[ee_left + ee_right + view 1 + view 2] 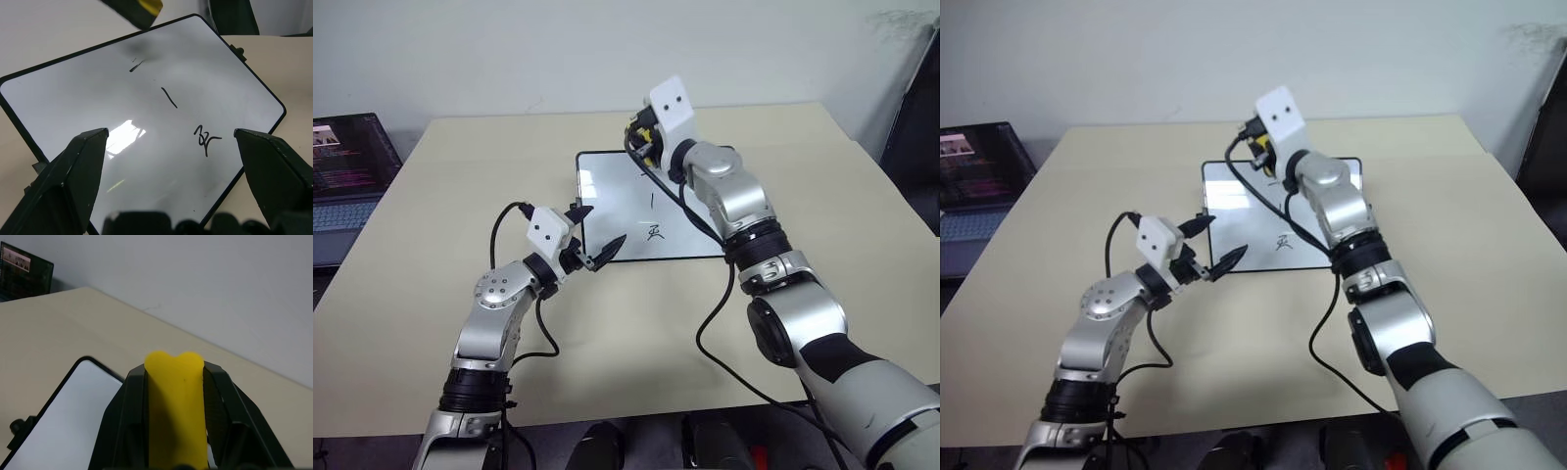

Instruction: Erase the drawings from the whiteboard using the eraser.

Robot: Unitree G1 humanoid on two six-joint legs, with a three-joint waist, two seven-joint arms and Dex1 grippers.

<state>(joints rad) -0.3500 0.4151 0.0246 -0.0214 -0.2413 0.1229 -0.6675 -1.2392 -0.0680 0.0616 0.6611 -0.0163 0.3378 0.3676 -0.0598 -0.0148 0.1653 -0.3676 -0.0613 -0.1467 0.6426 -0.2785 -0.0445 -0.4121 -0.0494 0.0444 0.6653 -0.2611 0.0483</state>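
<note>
Fingers of right gripper (176, 406): 2, black, clamped on small yellow oblong eraser (176, 401), held above the far part of the board.
Fingers of left gripper (594, 238): 2, black, spread apart, holding nothing, at the board's near-left corner.
Item: small rectangular glossy whiteboard (607, 196), thin black frame, lying flat on beige table (460, 186).
Marks on board: faint smudged remnant of strokes (135, 65); 1 short vertical stroke (169, 97); 1 scribbled character (205, 139).
Adjacent: open laptop (347, 176), table's left side.
</note>
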